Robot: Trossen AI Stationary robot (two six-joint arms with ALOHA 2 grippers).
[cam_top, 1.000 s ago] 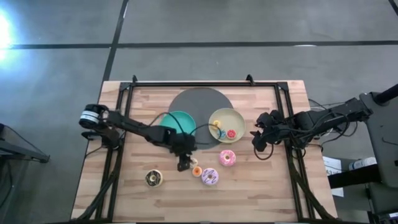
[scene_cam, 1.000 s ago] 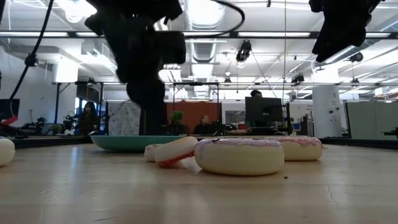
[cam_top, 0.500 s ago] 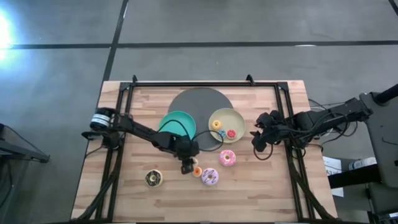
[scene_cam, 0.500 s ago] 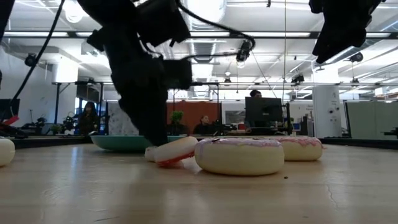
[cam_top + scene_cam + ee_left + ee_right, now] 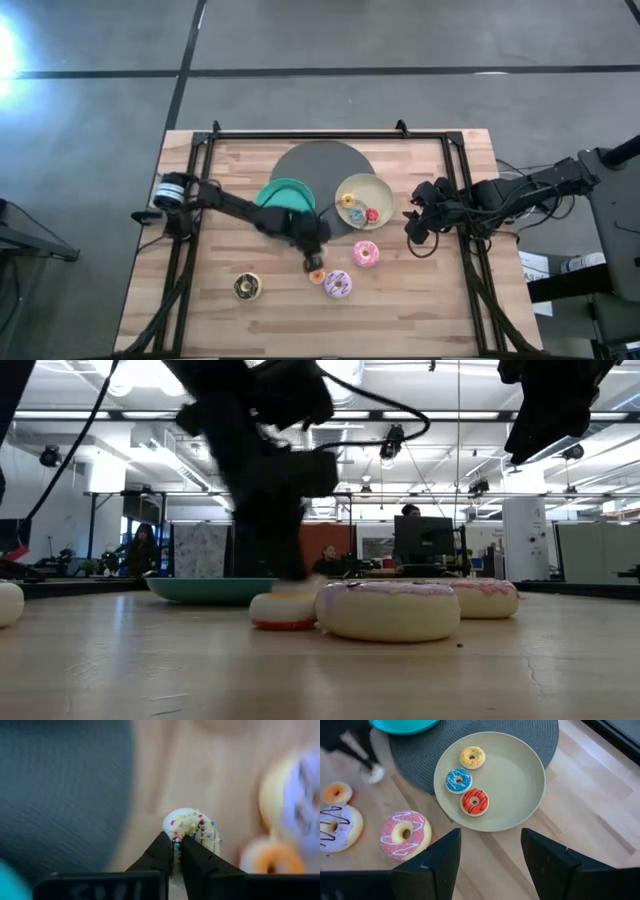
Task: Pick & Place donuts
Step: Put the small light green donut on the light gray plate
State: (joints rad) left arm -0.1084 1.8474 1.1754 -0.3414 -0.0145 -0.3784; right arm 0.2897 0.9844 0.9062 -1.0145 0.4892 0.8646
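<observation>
My left gripper point(image 5: 313, 262) point(image 5: 176, 846) stands over a tiny white sprinkled donut point(image 5: 192, 824), shut at its near edge. Next to it lie a tiny orange donut point(image 5: 317, 276), a lilac donut point(image 5: 337, 284) and a pink donut point(image 5: 366, 253). A chocolate donut point(image 5: 247, 287) lies toward the near left. The yellow point(image 5: 472, 756), blue point(image 5: 458, 780) and red point(image 5: 474, 802) tiny donuts rest flat in the beige plate point(image 5: 520, 780). My right gripper point(image 5: 420, 226) hangs open above the table's right side. My left gripper has its two fingertips point(image 5: 165, 851) closed together on the near rim point(image 5: 181, 836) of the white sprinkled donut. It comes from above, pointing down. The tips hide the place of contact. Whether the donut is off the table I cannot tell.
A teal plate point(image 5: 283, 194) and the beige plate point(image 5: 350, 186) sit on a round grey mat point(image 5: 322, 160) at the table's far middle. A black frame point(image 5: 190, 170) runs along the table's sides. People and desks show in the room beyond.
My left gripper has gone toward the table's right edge and down onto the small white donut, and its fingers have shut. The orange donut, which stood tilted, now lies flat on the table.
</observation>
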